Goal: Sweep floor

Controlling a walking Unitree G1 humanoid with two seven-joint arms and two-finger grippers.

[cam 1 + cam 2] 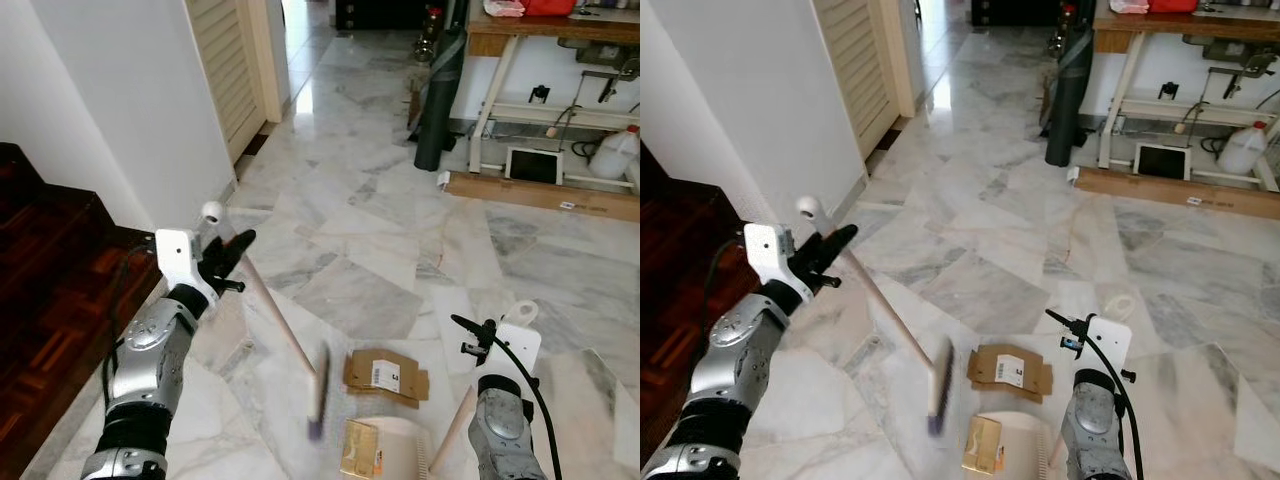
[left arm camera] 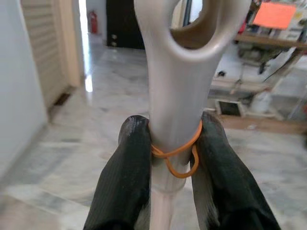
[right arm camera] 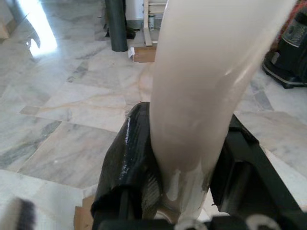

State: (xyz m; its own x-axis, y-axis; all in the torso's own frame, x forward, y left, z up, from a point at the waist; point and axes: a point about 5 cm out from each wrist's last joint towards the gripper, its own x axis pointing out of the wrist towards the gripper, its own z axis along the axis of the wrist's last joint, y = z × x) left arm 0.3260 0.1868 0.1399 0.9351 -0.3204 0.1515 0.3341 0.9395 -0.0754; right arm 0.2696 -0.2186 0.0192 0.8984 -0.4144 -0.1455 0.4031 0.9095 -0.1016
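Marble floor (image 1: 380, 230) lies open ahead; left pincer (image 2: 168, 158) grips broom (image 1: 285, 335), right pincer (image 3: 182, 191) dustpan handle (image 3: 201, 96).

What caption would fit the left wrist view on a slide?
Two black fingers clamp the pale broom handle just below its hanging loop, at an orange rubber band, above a marble floor.

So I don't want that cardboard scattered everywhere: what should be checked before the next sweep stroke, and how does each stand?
1. Left gripper hold on the broom handle: ok, fingers clamped on both sides by the orange rubber band.
2. Right gripper hold on the dustpan handle: ok, fingers closed around it.
3. Brush head on the floor: cannot tell, it is blurred.
4. Dustpan under the debris path: ok, one cardboard piece already lies in it.
5. Flattened labelled cardboard collected: not ok, it lies on the tiles beyond the pan.
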